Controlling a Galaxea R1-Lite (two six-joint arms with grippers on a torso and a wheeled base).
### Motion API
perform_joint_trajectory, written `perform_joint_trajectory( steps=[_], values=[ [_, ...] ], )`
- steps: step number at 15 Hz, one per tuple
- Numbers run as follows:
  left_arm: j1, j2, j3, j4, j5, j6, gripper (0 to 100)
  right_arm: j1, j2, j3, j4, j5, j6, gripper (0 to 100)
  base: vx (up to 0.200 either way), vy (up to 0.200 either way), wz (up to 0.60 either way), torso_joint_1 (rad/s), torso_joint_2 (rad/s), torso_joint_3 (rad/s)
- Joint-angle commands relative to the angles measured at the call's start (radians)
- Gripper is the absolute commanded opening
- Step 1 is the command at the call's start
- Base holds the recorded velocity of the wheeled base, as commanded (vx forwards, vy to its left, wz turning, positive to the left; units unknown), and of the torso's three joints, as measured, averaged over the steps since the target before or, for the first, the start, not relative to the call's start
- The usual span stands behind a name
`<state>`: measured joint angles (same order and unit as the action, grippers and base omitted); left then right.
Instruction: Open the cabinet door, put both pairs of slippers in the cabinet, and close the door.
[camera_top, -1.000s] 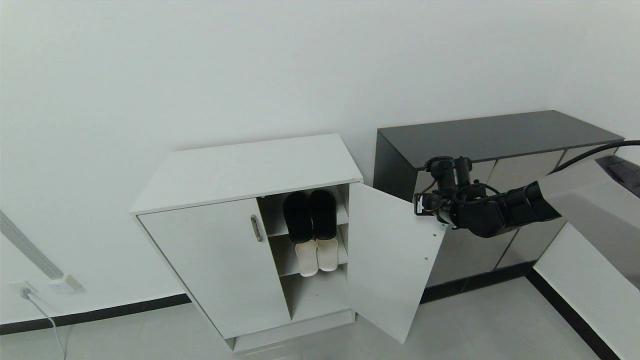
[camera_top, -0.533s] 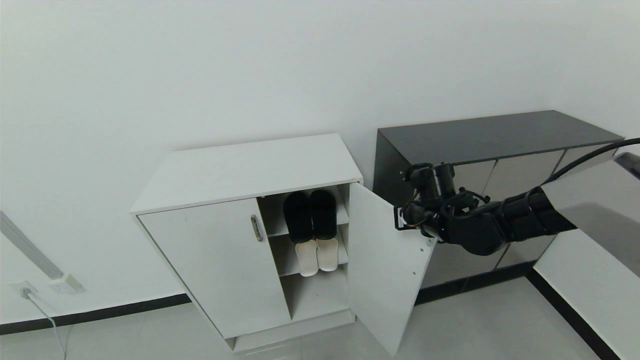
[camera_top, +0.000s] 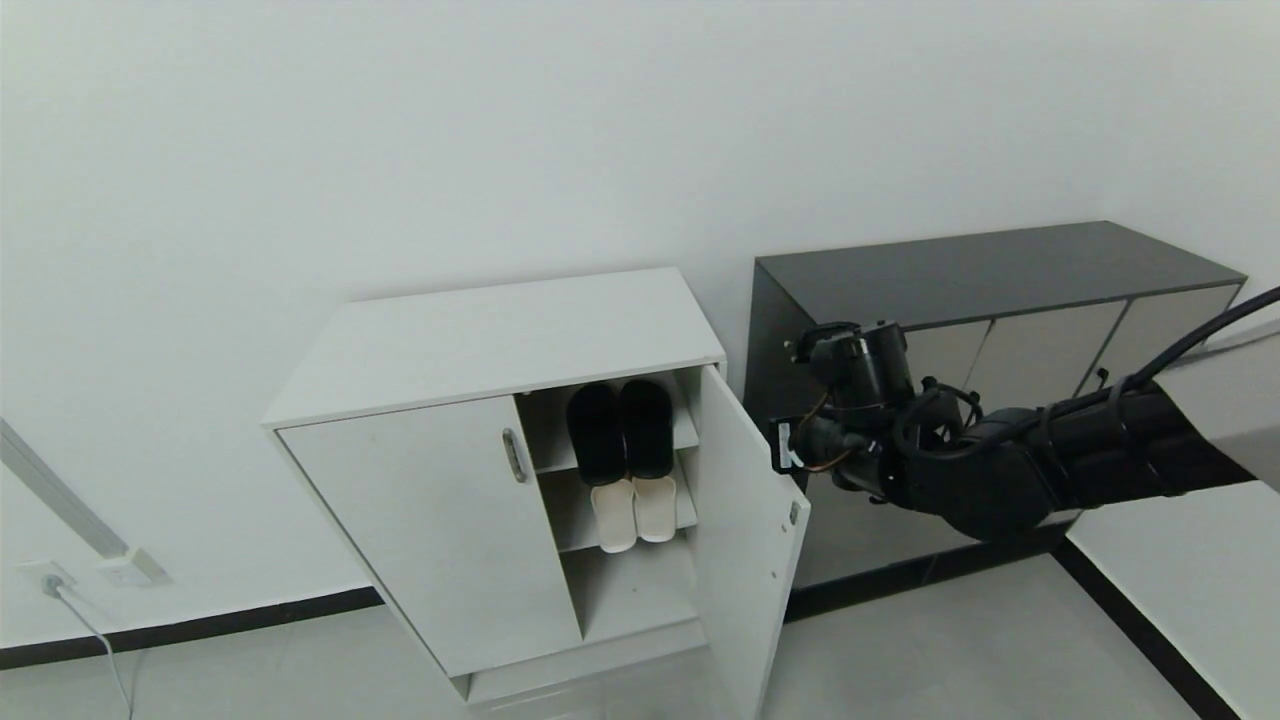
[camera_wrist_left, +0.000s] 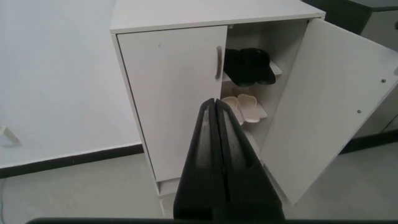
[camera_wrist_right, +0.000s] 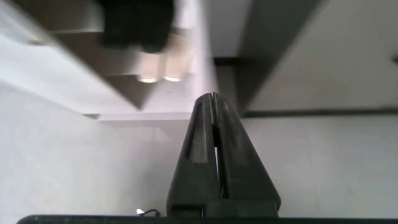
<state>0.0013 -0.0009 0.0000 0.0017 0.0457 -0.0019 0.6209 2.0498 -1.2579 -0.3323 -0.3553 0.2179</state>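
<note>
Cabinet door (camera_top: 748, 545) was half shut, slippers (camera_top: 645, 430) inside.
Right gripper (camera_top: 785, 447), jaws pressed together, lay beside its outer face; slipping off could leave it ajar.

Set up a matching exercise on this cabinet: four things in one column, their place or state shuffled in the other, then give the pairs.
Things
1. black slippers
2. white slippers
3. left door
4. right door

Place or state
A. partly open
B. on the upper shelf
C. shut
D. on the lower shelf

Pairs: 1-B, 2-D, 3-C, 4-A
</note>
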Motion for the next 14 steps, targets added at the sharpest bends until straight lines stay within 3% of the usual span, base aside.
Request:
perform_joint_trajectory(
  steps=[1,3,8,10,14],
  values=[
    [0.0,0.001,0.0,0.0,0.0,-0.001,0,-0.038,0.072,0.006,-0.004,0.001,0.0,0,0.0,0.0,0.0,0.0,0.0,0.0],
    [0.0,0.001,0.0,0.0,0.0,0.0,0,-0.041,0.105,0.008,-0.016,0.001,0.0,0,0.0,0.0,0.0,0.0,0.0,0.0],
    [0.0,0.001,0.0,0.0,0.0,-0.001,0,0.048,0.101,0.038,-0.031,0.012,0.008,0,0.0,0.0,0.0,0.0,0.0,0.0],
    [0.0,0.001,0.0,0.0,0.002,-0.001,0,0.125,0.013,0.092,-0.053,0.056,0.008,0,0.0,0.0,0.0,0.0,0.0,0.0],
    [0.0,0.001,0.0,0.0,0.002,-0.001,0,0.129,-0.099,0.172,-0.088,0.093,-0.04,0,0.0,0.0,0.0,0.0,0.0,0.0]
  ],
)
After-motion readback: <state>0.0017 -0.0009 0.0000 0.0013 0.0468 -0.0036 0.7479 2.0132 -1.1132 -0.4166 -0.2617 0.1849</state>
